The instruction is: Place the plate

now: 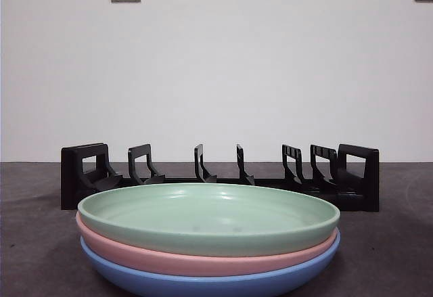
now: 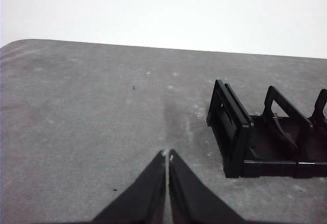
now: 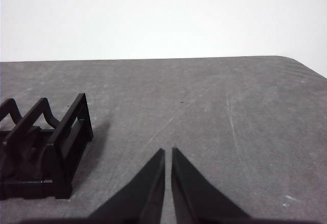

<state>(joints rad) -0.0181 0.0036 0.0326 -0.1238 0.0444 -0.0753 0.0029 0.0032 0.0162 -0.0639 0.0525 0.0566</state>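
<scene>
Three shallow round plates sit stacked at 6 o'clock in the front view, nearest the camera: a pale green plate (image 1: 208, 217) on top, a pink plate (image 1: 203, 260) under it and a blue plate (image 1: 203, 285) at the base. All three look smooth and matte, probably plastic, with low curved rims; the blue one is cut off by the picture's lower edge. Behind the stack, toward 12 o'clock, a black plastic plate rack (image 1: 220, 175) lies across the counter (image 1: 392, 256), its upright dividers angular and open-framed; the plates hide part of its base. The counter is dark grey and lightly scuffed, with pale streaks.

The left tool (image 2: 167, 155) hangs low over bare counter, jaws pressed together, with one end of the rack (image 2: 255, 137) near its tips. The right tool (image 3: 168, 151) hangs likewise by the other end of the rack (image 3: 46, 152), jaws nearly together with a thin slit between, holding nothing. Neither plate stack nor arms share a view.
</scene>
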